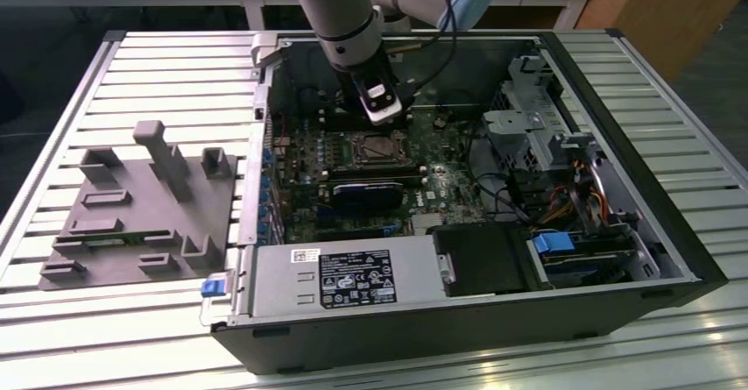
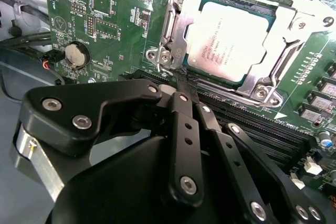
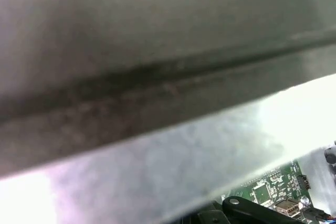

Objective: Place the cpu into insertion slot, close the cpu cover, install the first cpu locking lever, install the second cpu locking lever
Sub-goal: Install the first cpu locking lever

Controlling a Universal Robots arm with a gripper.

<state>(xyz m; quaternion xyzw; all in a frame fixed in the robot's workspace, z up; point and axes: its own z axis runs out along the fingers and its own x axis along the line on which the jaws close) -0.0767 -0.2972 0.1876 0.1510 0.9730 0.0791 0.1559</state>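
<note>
The cpu (image 2: 231,40), pale silver, lies flat in the insertion slot (image 1: 371,149) on the green motherboard (image 2: 121,3). The cpu cover (image 2: 296,22), a silver frame, is folded down around the chip's face. A thin metal locking lever (image 2: 178,81) runs from the socket's corner towards my fingertips. My gripper (image 2: 184,97) is shut, its black tips meeting at the lever's end just beside the socket. In the exterior view the gripper (image 1: 384,117) hangs inside the open case, just behind the socket.
Long black memory slots (image 2: 257,116) lie beside the socket, and a black fan card (image 1: 368,195) sits in front of it. A coin battery (image 2: 77,54) is nearby. The power supply (image 1: 350,276), drive cage (image 1: 549,136) and case wall (image 3: 157,87) close in. A grey fixture (image 1: 140,206) stands at the exterior view's left.
</note>
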